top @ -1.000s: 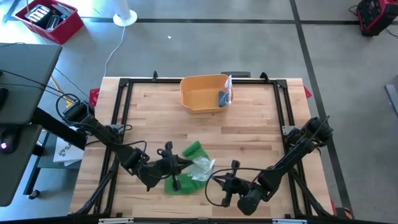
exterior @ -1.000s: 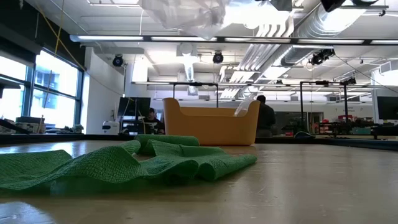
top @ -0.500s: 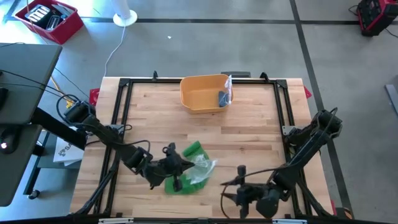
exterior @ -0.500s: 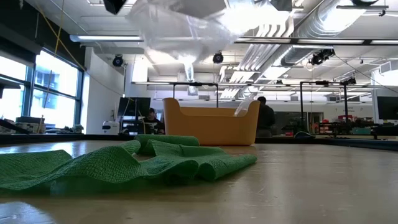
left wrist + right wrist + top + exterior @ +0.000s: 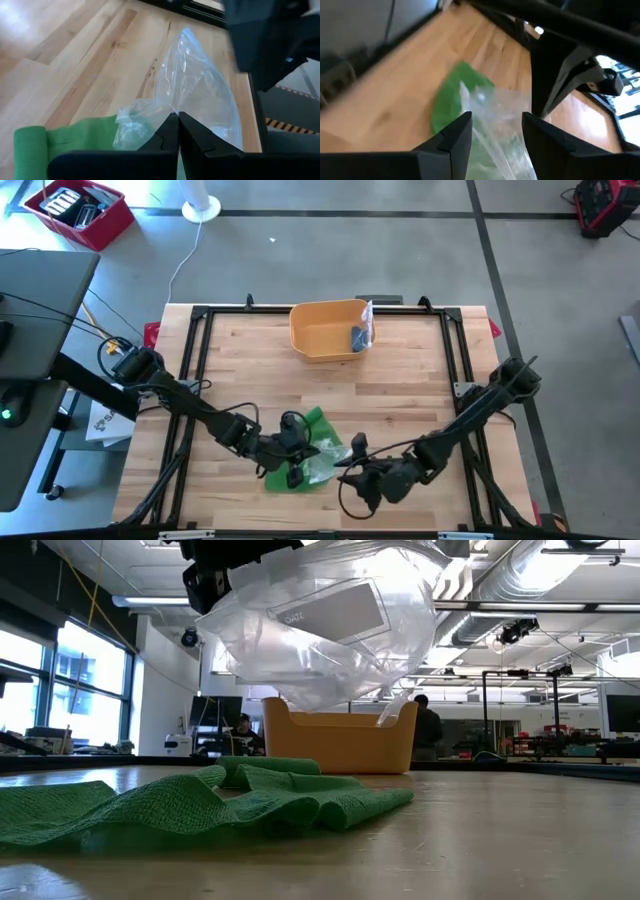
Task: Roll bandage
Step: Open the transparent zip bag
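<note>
The green bandage lies loose and crumpled on the wooden table near its front edge, spread in folds. Over it hangs a clear plastic bag with a white label. My left gripper is shut on the bag from the left. My right gripper stands open at the bag's right side. Its two fingers stand either side of the bag, with the bandage beyond. My left gripper pinches a gathered edge of the plastic bag between its two shut fingers, coming roughly level from the table's left. The bag spreads away past the fingertips and hangs clear of the table, above the bandage. Whether my right gripper touches the bag, I cannot tell.
An orange bin stands at the table's far edge with a small bagged item leaning on its right rim. A black frame borders the table. Bare wood lies between the bin and the bandage. People show far off in the room.
My right gripper has opened, drawn back toward the near edge, then come up to the bag again. My left gripper has come down with the bag, which now hangs lower and spread wider in the low view. The bandage has stayed put.
</note>
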